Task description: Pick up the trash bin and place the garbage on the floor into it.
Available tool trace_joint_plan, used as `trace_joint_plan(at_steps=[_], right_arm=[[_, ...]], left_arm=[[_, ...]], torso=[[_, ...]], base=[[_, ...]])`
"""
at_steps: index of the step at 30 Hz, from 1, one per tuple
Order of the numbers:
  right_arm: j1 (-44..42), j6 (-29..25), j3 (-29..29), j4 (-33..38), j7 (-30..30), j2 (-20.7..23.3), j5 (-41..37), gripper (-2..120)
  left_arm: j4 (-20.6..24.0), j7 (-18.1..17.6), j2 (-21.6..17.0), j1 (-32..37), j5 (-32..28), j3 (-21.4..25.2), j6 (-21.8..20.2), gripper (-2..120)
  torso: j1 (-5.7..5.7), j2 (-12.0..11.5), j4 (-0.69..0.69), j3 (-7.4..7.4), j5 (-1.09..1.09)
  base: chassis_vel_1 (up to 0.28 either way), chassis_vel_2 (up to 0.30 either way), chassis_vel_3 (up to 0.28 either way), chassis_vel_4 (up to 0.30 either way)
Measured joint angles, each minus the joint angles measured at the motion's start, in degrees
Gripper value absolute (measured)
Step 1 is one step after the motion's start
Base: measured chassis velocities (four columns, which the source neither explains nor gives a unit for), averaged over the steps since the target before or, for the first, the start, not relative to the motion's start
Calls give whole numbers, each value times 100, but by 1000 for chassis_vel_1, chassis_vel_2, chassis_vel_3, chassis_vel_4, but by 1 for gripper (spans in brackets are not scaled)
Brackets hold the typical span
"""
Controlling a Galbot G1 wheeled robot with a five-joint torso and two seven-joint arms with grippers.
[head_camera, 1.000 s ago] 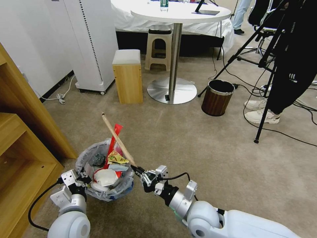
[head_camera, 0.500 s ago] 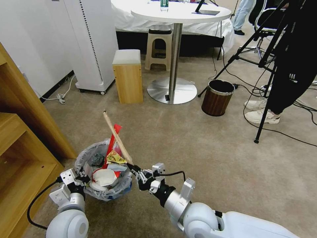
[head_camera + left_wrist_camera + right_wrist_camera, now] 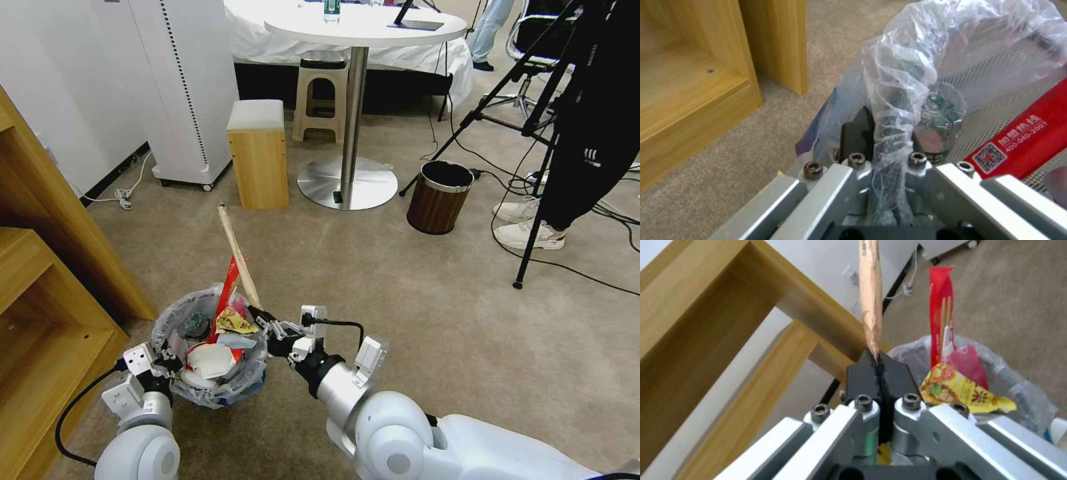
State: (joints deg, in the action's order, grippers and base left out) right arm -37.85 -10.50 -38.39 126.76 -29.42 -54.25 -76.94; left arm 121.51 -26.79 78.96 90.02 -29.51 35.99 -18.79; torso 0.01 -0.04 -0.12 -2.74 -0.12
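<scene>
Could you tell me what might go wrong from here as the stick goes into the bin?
The right gripper pinches only the very tip of the long wooden stick, so it could pivot or slip out. The small round bin lined with crinkly white plastic already looks full of wrappers, so the stick might rest on top and tip over the rim. The left gripper clamps just rim and liner; a push could tilt it.
</scene>
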Motion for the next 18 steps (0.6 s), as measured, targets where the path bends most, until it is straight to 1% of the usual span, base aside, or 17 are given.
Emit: trace_joint_plan(at_steps=[4, 7, 9, 11, 14, 15, 18], right_arm=[[-44, 5, 19, 60, 28, 4, -194, 0], [-67, -25, 56, 88, 156, 8, -405, 0], [-77, -106, 69, 91, 356, 10, -620, 0], [-81, -141, 69, 91, 426, 9, -677, 0], [-142, -334, 87, 98, 757, -24, -1146, 0], [-142, -334, 87, 98, 757, -24, -1146, 0], [-358, -638, 94, 121, 939, -128, -1670, 0]], left_arm=[[-7, 1, 16, -7, 2, 18, 0, 1], [-15, 0, 20, -2, 13, 31, 1, 1], [-26, 0, 27, 4, 19, 44, 2, 1], [-31, -1, 30, 7, 23, 51, 2, 1], [-42, -4, 48, 29, 40, 90, 7, 1], [-42, -4, 48, 29, 40, 90, 7, 1], [-87, -7, 100, 31, 86, 116, 10, 1]], torso=[[0, 0, 0, 0, 1], [0, 0, 0, 0, 1], [0, 0, 0, 0, 0], [0, 0, 0, 0, 0], [0, 0, 0, 0, 1], [0, 0, 0, 0, 1], [0, 0, 0, 0, 0]], base=[[0, 0, 0, 0], [0, 0, 0, 0], [0, 0, 0, 0], [0, 0, 0, 0], [0, 0, 0, 0], [0, 0, 0, 0], [0, 0, 0, 0]])
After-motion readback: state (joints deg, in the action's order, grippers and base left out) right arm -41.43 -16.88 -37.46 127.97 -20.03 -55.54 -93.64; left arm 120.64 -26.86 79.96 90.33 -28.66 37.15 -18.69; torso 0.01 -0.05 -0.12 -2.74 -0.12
